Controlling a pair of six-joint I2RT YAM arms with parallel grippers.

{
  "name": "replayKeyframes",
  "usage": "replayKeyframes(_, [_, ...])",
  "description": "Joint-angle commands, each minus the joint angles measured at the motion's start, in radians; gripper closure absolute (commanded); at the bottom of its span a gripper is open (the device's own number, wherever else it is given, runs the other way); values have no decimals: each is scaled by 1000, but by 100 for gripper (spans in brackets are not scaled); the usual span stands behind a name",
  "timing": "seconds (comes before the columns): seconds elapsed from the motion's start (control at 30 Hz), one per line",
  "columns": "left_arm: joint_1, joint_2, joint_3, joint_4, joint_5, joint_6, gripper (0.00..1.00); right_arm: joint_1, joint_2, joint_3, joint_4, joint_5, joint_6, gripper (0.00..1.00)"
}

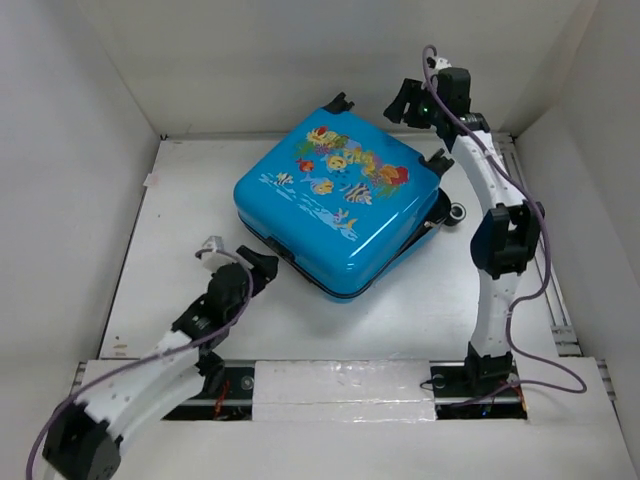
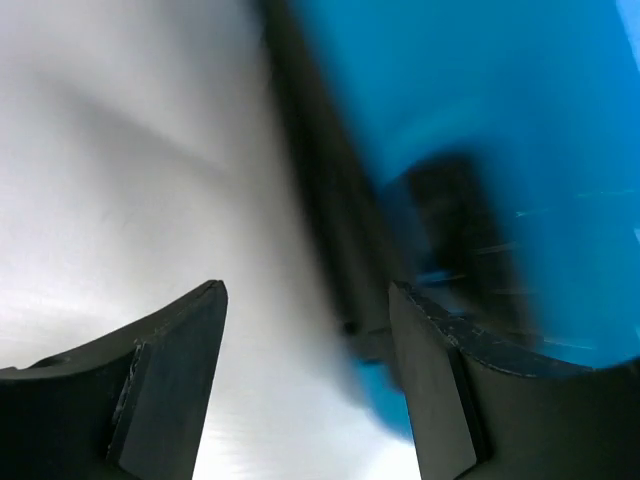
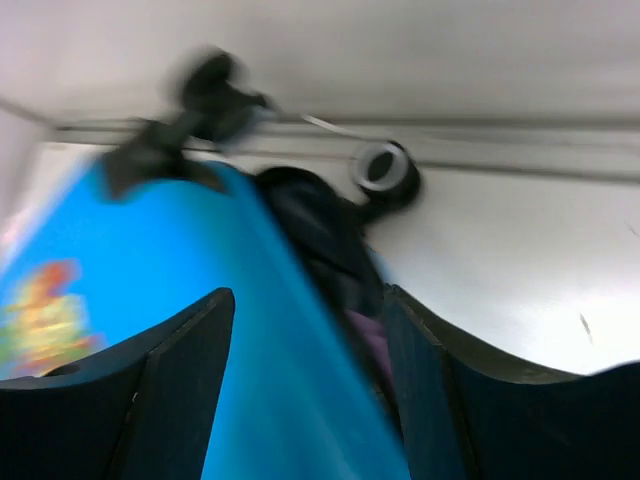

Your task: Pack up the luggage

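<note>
From the overhead camera I see the luggage [image 1: 335, 200] lying flat in the middle of the white bench [image 1: 180, 250], turned corner-on to me with its fish-and-coral face upward. The two shell halves are almost together. A dark seam runs along the near-left side, and along the right side there is a narrow gap where dark lining [image 1: 432, 215] bulges out. Two black caster wheels [image 1: 340, 102] stick out at the far corner and at the right corner. Another caster wheel sticks out just beside the right edge. My left hand [image 1: 264, 264] sits low, just beside the near-left edge of the case. In its wrist view the left hand [image 2: 305, 385] has its fingers [image 2: 170, 370] spread with bare bench and part of the case between them. The blue shell and its dark seam pass close by the right-side finger, but I cannot tell whether they touch. My right hand [image 1: 398, 103] is at the far right, near the far corner of the case. Its wrist view is blurred. There the right hand [image 3: 310, 385] is parted as well, looking along the case's edge at blue shell, the dark lining [image 3: 320, 240] and the wheel [image 3: 380, 168] beyond, and I cannot tell whether it touches anything.
</note>
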Motion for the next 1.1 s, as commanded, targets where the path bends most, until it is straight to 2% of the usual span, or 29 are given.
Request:
replayKeyframes(0.0, [0, -296, 66, -171, -146, 5, 38, -5, -94, 68, -109, -146, -15, 32])
replayKeyframes(0.03, [0, -349, 83, -191, -166, 54, 38, -5, -135, -17, -109, -157, -30, 32])
replayKeyframes(0.07, [0, -390, 115, -191, -183, 73, 38, -5, -258, -94, -94, -148, -39, 34])
replayKeyframes(0.13, [0, -418, 149, -159, -218, 129, 40, 4, -432, -317, 90, -134, -40, 43])
replayKeyframes(0.17, [0, -385, 169, -110, -231, 183, 40, 20, -524, -557, 171, -125, -17, 57])
replayKeyframes(0.2, [0, -336, 228, -110, -231, 183, 40, 29, -706, -665, 280, -125, -4, 69])
replayKeyframes(0.23, [0, -212, 261, -93, -193, 200, 40, 41, -794, -768, 329, -135, 5, 82])
replayKeyframes(0.27, [0, -149, 287, -76, -161, 209, 40, 82, -881, -967, 375, -146, 14, 92])
replayKeyframes(0.3, [0, -95, 310, -87, -142, 152, 43, 115, -1048, -1066, 414, -146, 25, 100])
replayKeyframes(0.33, [-9, -43, 324, -99, -142, 118, 46, 156, -1127, -1164, 502, -146, 34, 100])
replayKeyframes(0.37, [-9, -51, 300, -99, -124, 98, 48, 250, -1199, -1262, 552, -132, 34, 100])
replayKeyframes(0.4, [-9, -76, 260, -90, -133, 82, 51, 295, -1262, -1429, 581, -100, 48, 100])
replayKeyframes(0.43, [-9, -116, 166, -90, -157, 67, 67, 337, -1366, -1499, 594, -70, 48, 100])
replayKeyframes(0.5, [0, -264, 75, -59, -246, 22, 67, 423, -1442, -1673, 608, 22, 59, 100])
replayKeyframes(0.53, [13, -301, 12, -18, -263, 33, 65, 438, -1488, -1708, 608, 45, 68, 96])
replayKeyframes(0.6, [81, -312, -3, 95, -254, 7, 57, 461, -1513, -1751, 608, 111, 97, 87])
replayKeyframes(0.63, [112, -283, 25, 149, -216, 22, 52, 462, -1513, -1760, 592, 160, 120, 85])
replayKeyframes(0.67, [138, -241, 101, 180, -188, 36, 48, 462, -1513, -1760, 535, 224, 185, 87])
replayKeyframes(0.7, [181, -125, 153, 180, -202, 36, 46, 462, -1513, -1748, 493, 301, 228, 91])
replayKeyframes(0.73, [206, -58, 207, 211, -202, 45, 46, 445, -1513, -1727, 442, 455, 276, 100])
replayKeyframes(0.77, [239, 12, 259, 211, -202, 45, 45, 427, -1478, -1717, 412, 495, 314, 100])
replayKeyframes(0.8, [332, 154, 383, 211, -165, 27, 45, 405, -1453, -1705, 384, 507, 330, 100])
replayKeyframes(0.87, [422, 281, 468, 290, -11, 22, 43, 341, -1387, -1668, 384, 547, 352, 100])
replayKeyframes(0.9, [492, 435, 578, 291, 49, 22, 43, 318, -1300, -1653, 384, 547, 367, 100])
replayKeyframes(0.97, [530, 606, 762, 172, 172, 60, 42, 243, -1211, -1590, 384, 514, 356, 99])
replayKeyframes(1.0, [530, 692, 985, 100, 189, 176, 38, 226, -1123, -1575, 393, 513, 356, 98])
replayKeyframes(1.03, [530, 860, 1098, 8, 180, 217, 38, 209, -1081, -1558, 406, 513, 347, 98])
replayKeyframes(1.07, [539, 936, 1193, -107, 209, 260, 36, 175, -1044, -1543, 423, 513, 347, 98])
